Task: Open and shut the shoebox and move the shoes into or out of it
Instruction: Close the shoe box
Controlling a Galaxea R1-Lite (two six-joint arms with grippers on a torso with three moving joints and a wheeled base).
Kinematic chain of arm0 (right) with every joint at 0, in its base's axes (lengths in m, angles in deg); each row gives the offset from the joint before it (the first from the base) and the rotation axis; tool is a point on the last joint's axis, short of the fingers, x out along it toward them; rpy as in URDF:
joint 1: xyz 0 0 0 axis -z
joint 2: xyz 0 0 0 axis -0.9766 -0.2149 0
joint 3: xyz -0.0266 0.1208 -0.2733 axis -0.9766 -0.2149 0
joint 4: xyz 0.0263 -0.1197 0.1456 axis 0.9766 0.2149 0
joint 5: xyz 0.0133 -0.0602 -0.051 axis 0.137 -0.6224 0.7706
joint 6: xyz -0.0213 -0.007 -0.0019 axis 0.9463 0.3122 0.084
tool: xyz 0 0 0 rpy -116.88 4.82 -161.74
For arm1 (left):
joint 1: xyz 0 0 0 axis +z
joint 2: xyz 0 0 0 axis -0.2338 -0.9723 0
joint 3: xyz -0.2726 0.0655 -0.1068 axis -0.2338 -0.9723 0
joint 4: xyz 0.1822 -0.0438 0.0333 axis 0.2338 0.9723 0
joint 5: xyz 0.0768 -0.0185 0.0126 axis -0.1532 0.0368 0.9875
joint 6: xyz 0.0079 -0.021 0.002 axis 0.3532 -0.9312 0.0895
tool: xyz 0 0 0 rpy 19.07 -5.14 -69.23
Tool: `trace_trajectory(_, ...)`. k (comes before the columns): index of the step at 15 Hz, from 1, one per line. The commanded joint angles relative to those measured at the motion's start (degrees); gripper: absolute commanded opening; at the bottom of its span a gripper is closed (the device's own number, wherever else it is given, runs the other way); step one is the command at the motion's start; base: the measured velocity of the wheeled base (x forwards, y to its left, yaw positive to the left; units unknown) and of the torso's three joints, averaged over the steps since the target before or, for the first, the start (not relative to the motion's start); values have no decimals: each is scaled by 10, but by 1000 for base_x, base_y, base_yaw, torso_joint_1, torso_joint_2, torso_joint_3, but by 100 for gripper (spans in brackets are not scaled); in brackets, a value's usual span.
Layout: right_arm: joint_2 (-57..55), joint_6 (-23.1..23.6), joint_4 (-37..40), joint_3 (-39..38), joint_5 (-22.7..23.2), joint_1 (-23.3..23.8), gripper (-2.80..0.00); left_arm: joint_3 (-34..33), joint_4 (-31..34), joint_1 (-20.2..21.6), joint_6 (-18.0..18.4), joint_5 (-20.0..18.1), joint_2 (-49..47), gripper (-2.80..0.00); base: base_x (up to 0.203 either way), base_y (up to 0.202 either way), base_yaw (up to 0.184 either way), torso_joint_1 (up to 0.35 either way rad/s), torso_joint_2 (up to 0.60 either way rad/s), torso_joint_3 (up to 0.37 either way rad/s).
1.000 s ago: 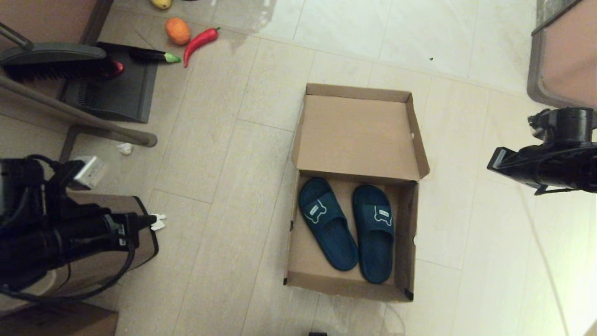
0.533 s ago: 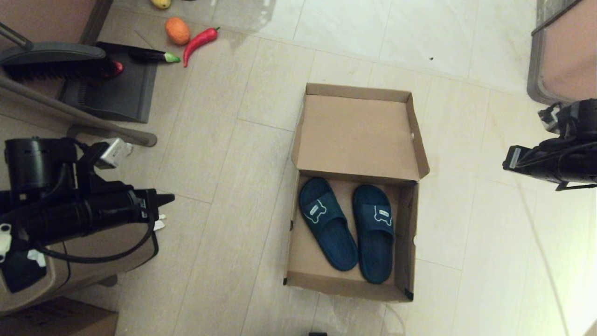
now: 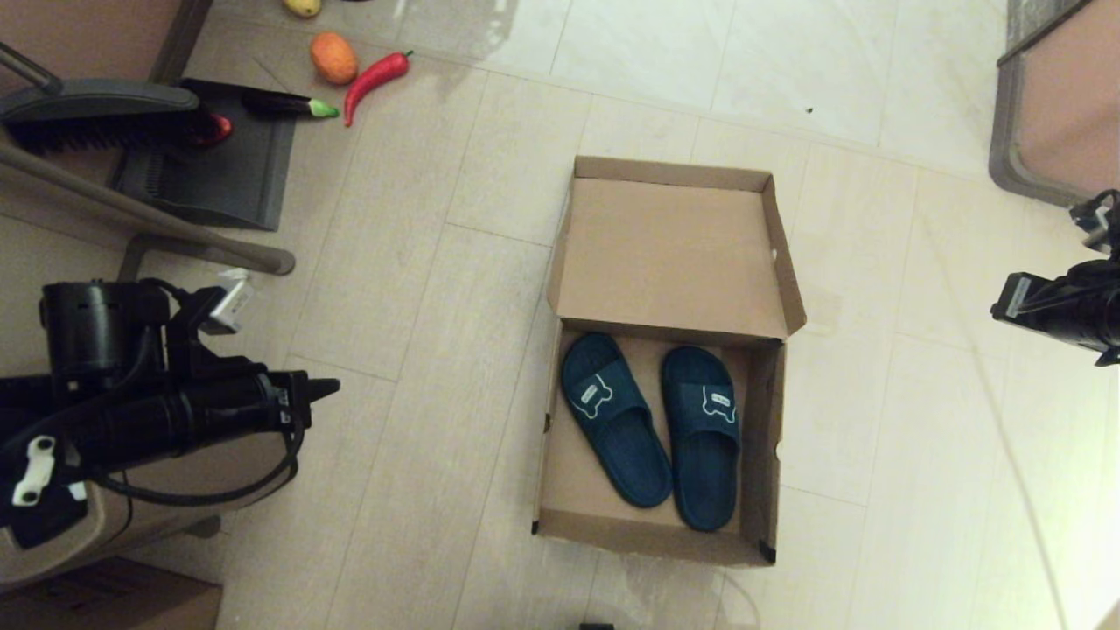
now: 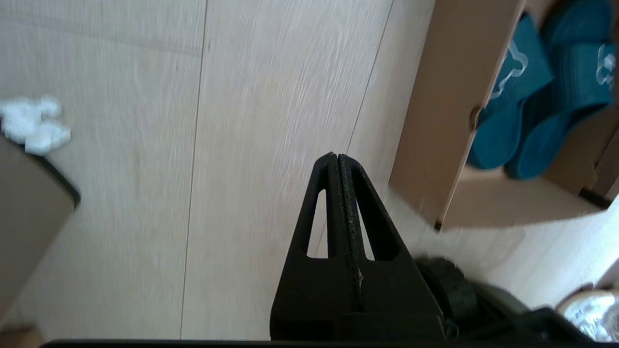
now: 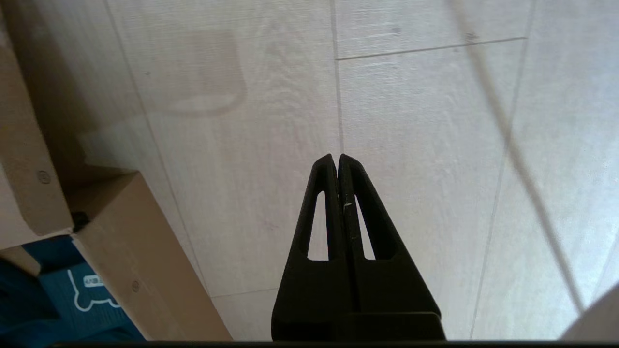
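Note:
The brown cardboard shoebox [image 3: 647,535] stands open in the middle of the floor, its lid [image 3: 674,254] swung back on the far side. Both navy slippers lie side by side inside, one [image 3: 612,420] on the left and the other [image 3: 704,437] on the right, bear logos up. My left gripper [image 3: 331,385] hangs shut and empty well to the left of the box. My right gripper [image 3: 1002,306] is shut at the right edge, clear of the box. The left wrist view shows its shut gripper [image 4: 337,155] over bare floor beside the shoebox [image 4: 435,121]. The right wrist view shows its shut gripper [image 5: 337,155] beside the shoebox [image 5: 130,251].
A brown bin [image 3: 175,472] sits under my left arm. At the far left lie a dustpan [image 3: 219,166], a brush [image 3: 96,114], an orange fruit [image 3: 333,58], a red chilli [image 3: 374,79] and an aubergine [image 3: 280,105]. Furniture [image 3: 1050,96] stands at the far right.
My left arm has swung towards the box and straightened. My right arm has drawn back to the right edge. The box and the slippers have not moved.

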Motion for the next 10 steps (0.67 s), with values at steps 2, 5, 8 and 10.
trace_trajectory(2,16,1,1,-14,6,13,-280,2,-28,0,0,-5,-21,-280,0,0,0,0,0,0)
trace_trajectory(5,29,5,15,-13,30,22,-280,15,-28,-4,0,-23,-23,-280,0,0,0,0,0,0)
trace_trajectory(8,46,5,23,-23,33,21,-280,17,-29,-4,0,-31,-24,-280,0,0,0,0,0,0)
trace_trajectory(10,54,5,29,-30,48,21,-280,35,-29,-7,-2,-37,-36,-280,0,0,0,0,0,0)
